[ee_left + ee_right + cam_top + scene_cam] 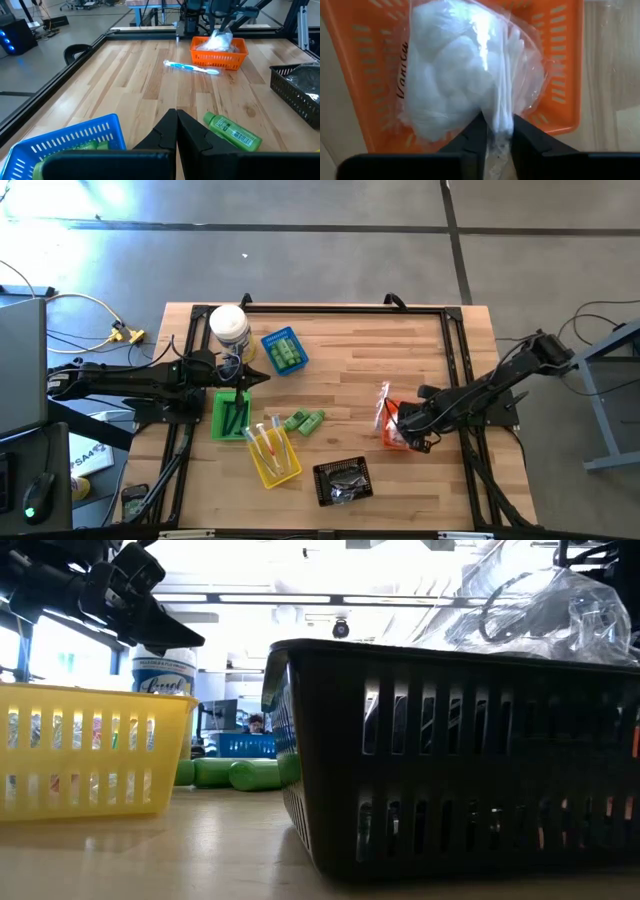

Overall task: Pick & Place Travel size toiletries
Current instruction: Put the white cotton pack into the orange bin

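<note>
A wooden table (380, 360) seen from above, with a dark robot arm at each side. The right gripper (494, 134) hangs over an orange basket (560, 65) near the table's right side, its two fingers pinched on the edge of a clear packet (455, 70) filled with white cotton balls and swabs; the packet sits in and above the basket. A second clear-wrapped item (381, 402) lies just beside the basket, and the left wrist view shows a blue and white toothbrush (191, 67) on the wood just in front of it. The left gripper (176, 131) is above a green basket (231, 416) at the table's left, its fingers pressed together on nothing. Slim dark items lie in the green basket. Beside it, two small green bottles (304, 420) lie on the bare wood. A yellow basket (273, 456) near the front edge holds thin clear-wrapped sticks. A blue basket (284, 350) toward the back holds more green bottles. A black basket (343, 481) at the front holds crinkled clear-wrapped items. A big white jar (229, 326) stands at the back left corner, near the left arm.
</note>
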`<state>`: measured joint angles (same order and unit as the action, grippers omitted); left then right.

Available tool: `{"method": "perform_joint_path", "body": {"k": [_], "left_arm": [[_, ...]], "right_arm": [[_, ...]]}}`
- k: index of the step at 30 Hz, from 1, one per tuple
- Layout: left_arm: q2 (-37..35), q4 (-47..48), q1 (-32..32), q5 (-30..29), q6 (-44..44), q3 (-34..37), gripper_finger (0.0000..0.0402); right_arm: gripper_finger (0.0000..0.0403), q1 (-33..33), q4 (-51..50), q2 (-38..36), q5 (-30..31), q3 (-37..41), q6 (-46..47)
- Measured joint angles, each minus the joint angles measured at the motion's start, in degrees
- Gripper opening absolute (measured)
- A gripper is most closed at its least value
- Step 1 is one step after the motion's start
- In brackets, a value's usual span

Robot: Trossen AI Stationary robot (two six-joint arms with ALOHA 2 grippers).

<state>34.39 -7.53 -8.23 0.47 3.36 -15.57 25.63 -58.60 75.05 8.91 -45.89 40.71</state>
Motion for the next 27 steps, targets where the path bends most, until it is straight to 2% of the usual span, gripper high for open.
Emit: {"method": "perform_joint_path", "body": {"k": [8,13,22,24,27], "left_arm": [[-0.02,-0.07,0.00,-0.02,0.02,0.00,0.0000],[-0.02,-0.11,0.00,-0.02,0.02,0.00,0.0000],[-0.02,-0.24,0.00,-0.04,0.00,0.00,0.0000],[-0.02,-0.22,0.00,-0.04,0.00,0.00,0.0000],[-0.02,-0.22,0.00,-0.24,0.00,0.00,0.0000]], "right_arm": [[0.0159,-0.02,-1.17,-2.79,-0.56,-0.10,-0.56],[0.0196,-0.02,-2.78,-4.18,-3.08,-1.85,-2.85],[0.0205,0.04,-9.92,-5.47,-2.23,-5.99,-2.48],[0.0200,0.36,-9.49,-7.26,-0.17,-5.99,-1.69],[0.0183,1.68,-4.11,-11.31,7.30,-5.66,-0.18]]}}
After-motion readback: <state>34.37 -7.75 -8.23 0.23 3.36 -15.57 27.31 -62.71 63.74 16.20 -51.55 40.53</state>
